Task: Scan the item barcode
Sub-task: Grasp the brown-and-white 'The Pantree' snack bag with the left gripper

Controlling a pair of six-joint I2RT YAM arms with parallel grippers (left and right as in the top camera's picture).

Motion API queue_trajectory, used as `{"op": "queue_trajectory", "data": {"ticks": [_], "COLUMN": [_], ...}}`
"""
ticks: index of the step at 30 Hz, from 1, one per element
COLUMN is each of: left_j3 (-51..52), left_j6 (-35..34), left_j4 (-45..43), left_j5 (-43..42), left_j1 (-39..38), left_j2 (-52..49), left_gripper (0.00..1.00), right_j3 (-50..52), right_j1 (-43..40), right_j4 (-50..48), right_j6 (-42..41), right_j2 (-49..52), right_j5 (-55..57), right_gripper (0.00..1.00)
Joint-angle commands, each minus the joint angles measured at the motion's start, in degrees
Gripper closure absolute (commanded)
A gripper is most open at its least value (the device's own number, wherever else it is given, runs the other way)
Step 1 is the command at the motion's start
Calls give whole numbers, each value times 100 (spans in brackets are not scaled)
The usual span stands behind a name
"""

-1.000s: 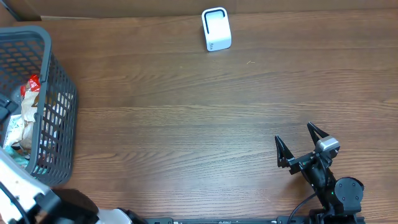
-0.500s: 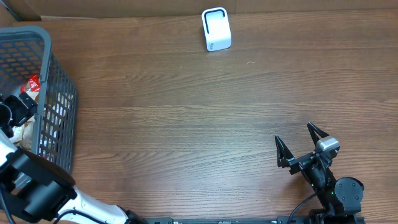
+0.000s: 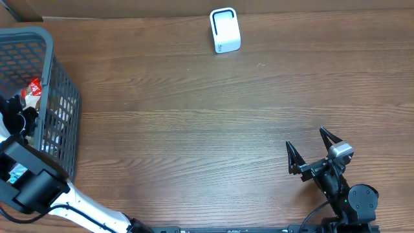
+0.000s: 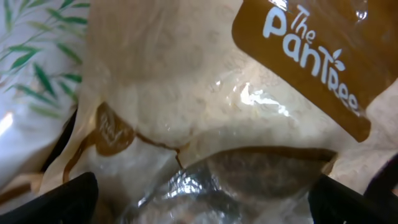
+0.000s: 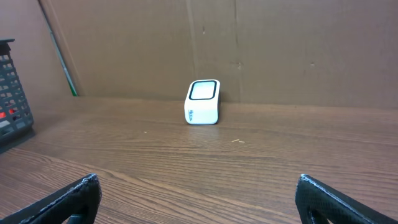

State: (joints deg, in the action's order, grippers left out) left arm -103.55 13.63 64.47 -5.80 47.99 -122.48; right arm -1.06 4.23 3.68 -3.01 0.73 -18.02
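We are looking down the left gripper (image 4: pixel 202 200), which is reaching into the grey mesh basket (image 3: pixel 61 97) at the left edge of the surface (image 3: pixel 194 129). Its fingers (image 4: pixel 59 200) are standing spread, one at each lower corner of the wrist view, with the Pantree pack (image 4: pixel 186 106) lying directly ahead of them and filling the gap. We cannot tell whether the tips are touching the wrapper.

The pack is showing a cream, glossy face. Its brown label is sitting ahead and to the right of the gripper, with the lettering running on a slant, dropping toward the right finger. The pack is overflowing the frame, so we cannot tell its long axis. A leaf-printed pack (image 4: pixel 25 56) is crowding it ahead and to the left, and a red packet (image 3: pixel 33 85) is lying beyond the gripper, against the basket wall. Room inside the basket is looking tight.

The right gripper (image 5: pixel 198 190) is hanging still well above the surface with its fingers wide apart, holding nothing. The white barcode scanner (image 5: pixel 203 102) is standing straight ahead of it, well apart, its window tilting up and back toward this gripper, just before the cardboard wall (image 5: pixel 280 43). Bare wood is stretching between them, and the basket is showing far to this gripper's left.
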Motion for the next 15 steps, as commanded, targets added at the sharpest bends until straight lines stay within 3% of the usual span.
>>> {"op": "queue_trajectory", "data": {"ticks": [1,15], "left_j3": [-70,-66], "left_j6": [162,162], "left_j4": [-66,-83], "left_j5": [0,-105], "left_j1": [-44,-55], "left_j2": [-190,-313], "left_gripper": [5,15], "right_j3": [59,59], "right_j1": [37,37], "right_j4": [-35,-35], "right_j6": [-24,-24], "right_j2": [-55,-55], "right_j5": [0,0], "right_gripper": [0,0]}}
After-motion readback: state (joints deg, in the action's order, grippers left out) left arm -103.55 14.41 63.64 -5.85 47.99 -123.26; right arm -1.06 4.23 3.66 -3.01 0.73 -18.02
